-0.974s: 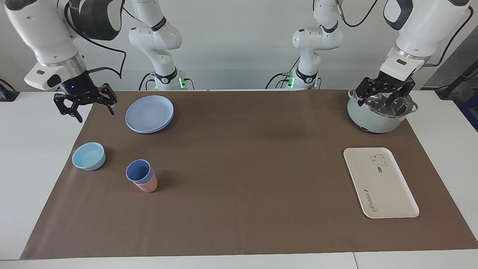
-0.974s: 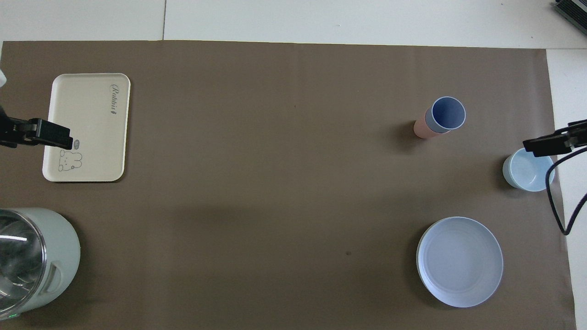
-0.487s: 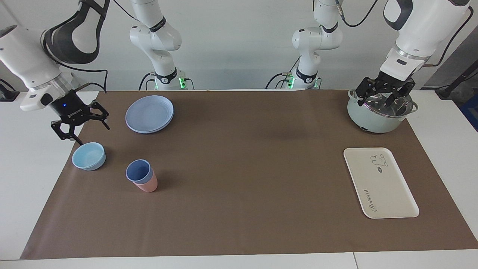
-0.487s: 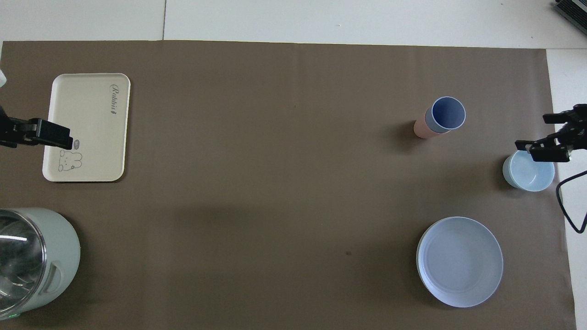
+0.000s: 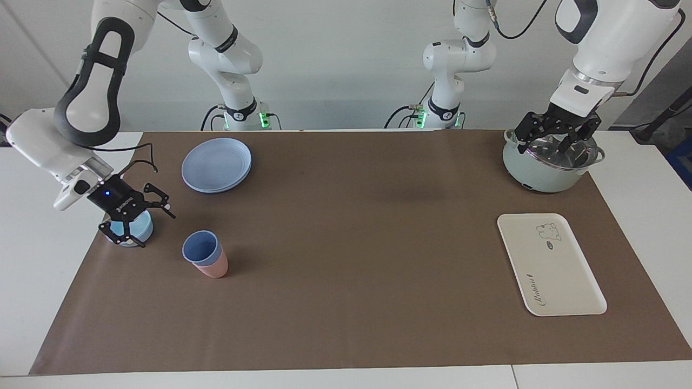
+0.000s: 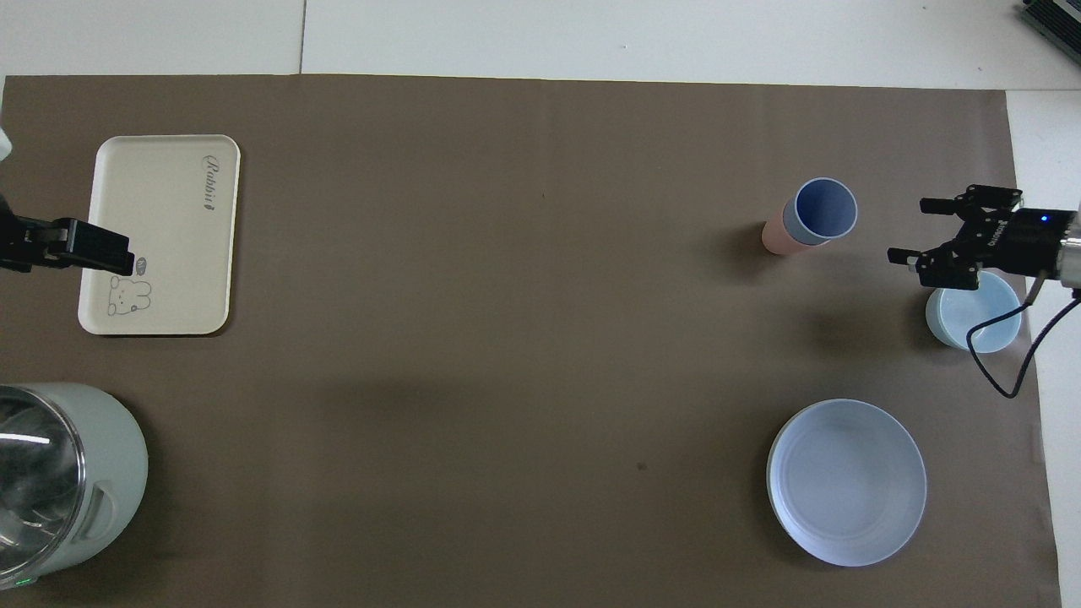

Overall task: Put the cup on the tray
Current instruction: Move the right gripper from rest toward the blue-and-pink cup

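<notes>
The cup (image 5: 201,247), nested upright in a pink tumbler (image 5: 215,266) at the right arm's end of the counter, stands just beside your spread right tool (image 5: 141,222), well apart from the tray (image 5: 562,275).

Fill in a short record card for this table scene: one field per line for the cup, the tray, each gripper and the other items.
cup: periwinkle cup nested in a pink cup, upright, at the right arm's end
tray: cream tray, bare, at the left arm's end
right gripper: right gripper fingers open, over the light-blue bowl, beside the cups
left gripper: left gripper open, waits high by the tray
other: blue plate
</notes>
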`<state>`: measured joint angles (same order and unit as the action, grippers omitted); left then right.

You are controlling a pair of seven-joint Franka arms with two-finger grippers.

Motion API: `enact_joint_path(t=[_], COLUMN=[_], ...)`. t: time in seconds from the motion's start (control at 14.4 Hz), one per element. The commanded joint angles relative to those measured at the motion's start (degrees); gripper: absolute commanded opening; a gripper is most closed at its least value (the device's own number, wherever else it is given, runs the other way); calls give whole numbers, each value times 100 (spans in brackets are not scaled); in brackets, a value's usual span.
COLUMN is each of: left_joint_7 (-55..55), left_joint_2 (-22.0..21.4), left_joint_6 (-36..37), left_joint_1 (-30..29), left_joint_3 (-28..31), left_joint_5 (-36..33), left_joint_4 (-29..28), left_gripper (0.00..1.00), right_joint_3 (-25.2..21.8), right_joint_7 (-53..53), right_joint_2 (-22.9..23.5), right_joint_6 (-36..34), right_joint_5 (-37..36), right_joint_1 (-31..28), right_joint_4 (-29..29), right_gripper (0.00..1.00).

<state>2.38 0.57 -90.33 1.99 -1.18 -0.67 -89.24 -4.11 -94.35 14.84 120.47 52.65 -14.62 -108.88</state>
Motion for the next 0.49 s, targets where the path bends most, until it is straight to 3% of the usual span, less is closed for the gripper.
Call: enact_joint_path(t=[0.0, 0.28, 0.42], left_joint_7=[-36, -36, -45], left_joint_2=[-145, -145, -145], left_joint_6=[-28, -28, -19], left_joint_1=[-15, -15, -6], left_joint_3=[12, 12, 3], left_joint_5=[31, 31, 31], left_joint_4=[-155, -155, -155], left_gripper=[100, 100, 100], right_joint_3=[59, 68, 68], right_joint_7=[-1107, -1981, -2043], right_joint_2=[456, 809, 827], right_joint_6=[-76, -147, -129], right_joint_5=[884, 1817, 1845], right_joint_1=[-181, -103, -76], right_joint_4=[42, 51, 25], right_gripper=[100, 100, 100])
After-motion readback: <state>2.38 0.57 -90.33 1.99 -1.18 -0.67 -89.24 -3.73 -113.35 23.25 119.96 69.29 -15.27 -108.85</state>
